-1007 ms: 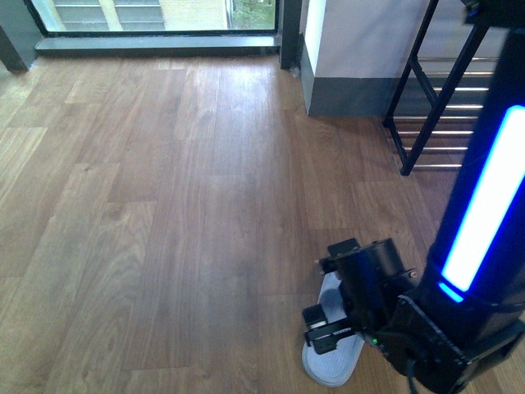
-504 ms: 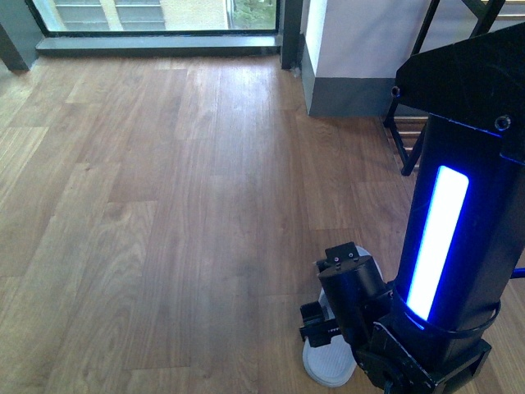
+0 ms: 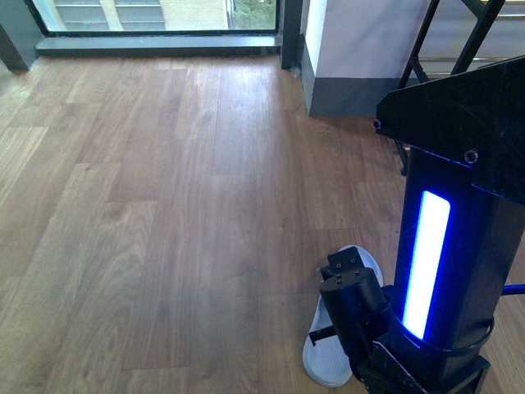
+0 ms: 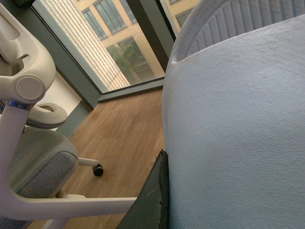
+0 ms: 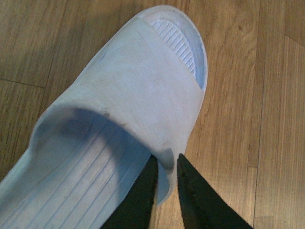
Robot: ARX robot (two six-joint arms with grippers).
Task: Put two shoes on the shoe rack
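Note:
One pale blue slide [image 5: 119,119] hangs just over the wood floor, and my right gripper [image 5: 167,162] is closing on the edge of its strap, one black finger on each side. The front view shows this slide [image 3: 326,366] low on the floor beneath the right arm's black wrist [image 3: 354,295], which hides the fingers. A second pale blue slide [image 4: 238,133] fills the left wrist view, pressed against my left gripper [image 4: 161,167]. Only one dark finger [image 4: 150,200] shows there. The shoe rack [image 3: 420,41] stands at the far right, mostly hidden behind the arm.
The right arm's tall black link with a blue light [image 3: 426,263] blocks the right of the front view. A white wall corner with a grey skirting [image 3: 344,90] stands beside the rack. A grey office chair [image 4: 28,157] and a floor-level window [image 3: 156,16] are also in view.
The lit arm link has swung left across the front view and covers more of the rack. The wrist below it has turned, and more of the slide's length now shows.

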